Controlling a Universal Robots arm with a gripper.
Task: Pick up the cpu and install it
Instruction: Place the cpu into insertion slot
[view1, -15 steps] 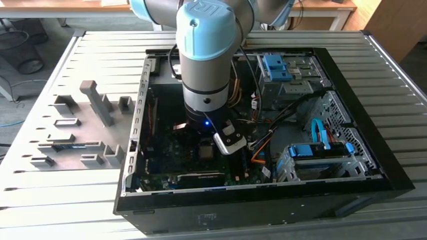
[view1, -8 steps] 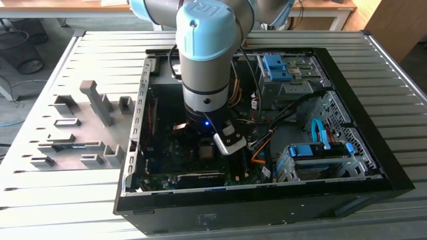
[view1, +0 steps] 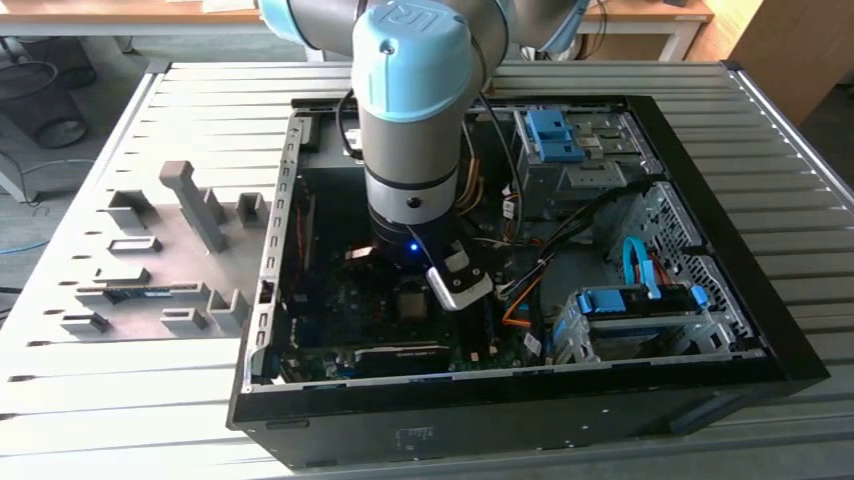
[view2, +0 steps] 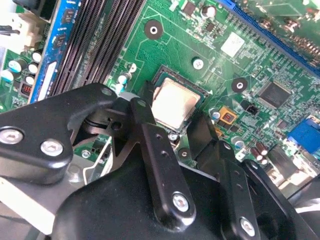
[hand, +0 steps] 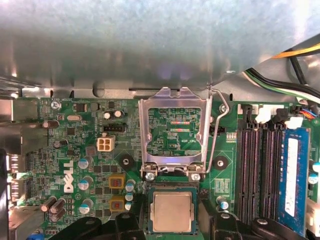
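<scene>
The cpu (hand: 172, 211) (view2: 175, 102), a small square chip with a pale silvery top, lies flat in the black socket (hand: 148, 212) on the green motherboard (hand: 75, 150). My gripper (hand: 172, 226) (view2: 172, 125) hovers just over it and is open. One black finger (hand: 131, 222) stands on each side of the chip, with a gap between each finger and the chip's edges. The socket's metal frame (hand: 175, 97) is swung up and away from the chip. In the exterior view the arm (view1: 414, 120) reaches straight down into the open computer case (view1: 694, 200).
A blue memory stick (hand: 292, 175) stands in the black slots (hand: 260, 170) beside the socket. Orange and black cables (view1: 527, 290) and a drive cage (view1: 627, 320) sit at the exterior view's right. A grey fixture plate (view1: 160, 260) lies outside the case on the left.
</scene>
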